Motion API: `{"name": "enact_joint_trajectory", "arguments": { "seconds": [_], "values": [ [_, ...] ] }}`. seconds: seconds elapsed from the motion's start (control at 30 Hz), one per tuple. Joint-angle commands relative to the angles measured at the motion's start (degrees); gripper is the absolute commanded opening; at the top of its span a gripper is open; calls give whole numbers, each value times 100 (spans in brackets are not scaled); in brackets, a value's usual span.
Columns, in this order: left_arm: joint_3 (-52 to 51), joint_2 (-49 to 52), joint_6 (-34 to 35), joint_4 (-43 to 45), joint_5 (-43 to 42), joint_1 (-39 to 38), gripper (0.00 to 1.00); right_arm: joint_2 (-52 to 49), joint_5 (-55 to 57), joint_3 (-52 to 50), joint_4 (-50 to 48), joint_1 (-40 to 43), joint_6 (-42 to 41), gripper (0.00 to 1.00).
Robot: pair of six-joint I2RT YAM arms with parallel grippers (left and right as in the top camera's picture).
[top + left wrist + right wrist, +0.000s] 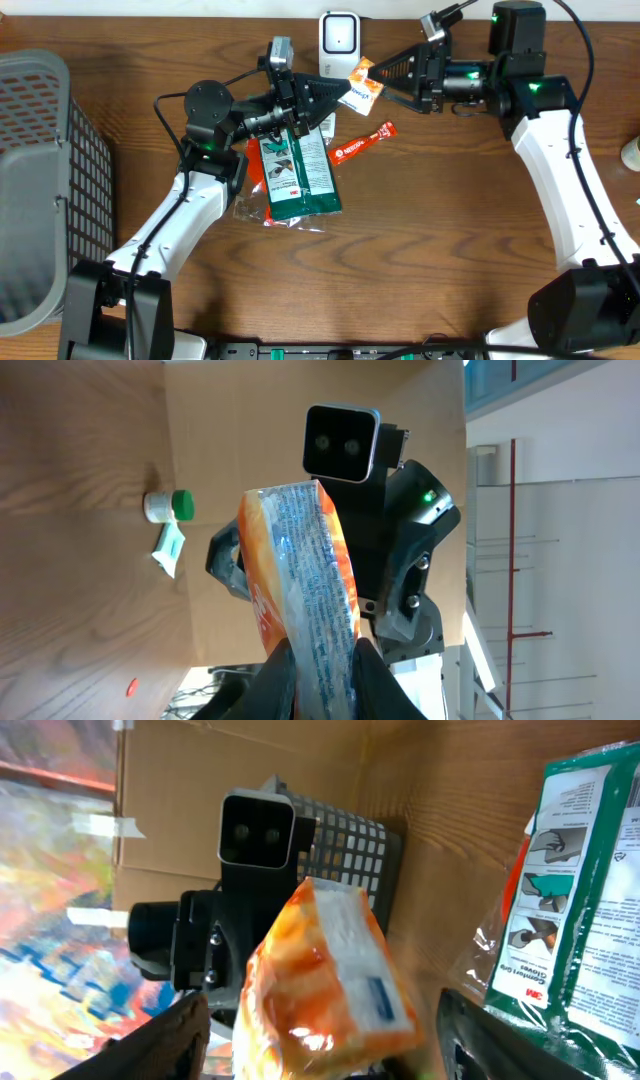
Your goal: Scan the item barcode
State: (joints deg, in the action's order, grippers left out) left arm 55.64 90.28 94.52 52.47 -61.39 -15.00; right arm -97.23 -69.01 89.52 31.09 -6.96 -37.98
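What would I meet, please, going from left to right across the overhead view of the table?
Grey plastic mesh basket → green rectangular plastic packet → orange crinkly snack packet → pale round container at the right edge.

Orange/white snack pkt (362,88), held aloft, just beside white scanner (339,35)

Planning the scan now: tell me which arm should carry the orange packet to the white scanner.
Left, likely. The left fingers are shut on the orange packet, close to the scanner. The right fingers stand open either side of it, gripping nothing.
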Motion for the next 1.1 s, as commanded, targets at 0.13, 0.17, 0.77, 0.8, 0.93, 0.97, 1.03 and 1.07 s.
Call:
{"name": "enact_joint_trajectory", "arguments": {
  "seconds": [0.13, 0.17, 0.77, 0.8, 0.93, 0.97, 1.03, 1.07],
  "values": [
    [-35, -4, 48, 31, -105, 20, 9, 66, 151, 61, -7, -22, 31, 52],
    [-35, -4, 48, 31, -107, 20, 8, 66, 153, 61, -7, -17, 33, 52],
    [-35, -4, 46, 28, -118, 20, 26, 66, 129, 61, 424, 87, -48, 10],
    [-35, -4, 46, 31, -118, 20, 27, 66, 94, 61, 479, 111, -116, 9],
    [-35, -4, 42, 28, -120, 20, 40, 66, 83, 63, 649, 240, -358, 6],
    [-35, -4, 26, 28, -125, 20, 42, 66, 111, 63, 691, 282, -442, 6],
    [-35, -4, 2, 26, -170, 20, 44, 66, 234, 63, 817, 374, -649, 6],
    [-35, -4, 2, 26, -229, 20, 45, 66, 382, 63, 903, 428, -730, 6]
  ]
}}
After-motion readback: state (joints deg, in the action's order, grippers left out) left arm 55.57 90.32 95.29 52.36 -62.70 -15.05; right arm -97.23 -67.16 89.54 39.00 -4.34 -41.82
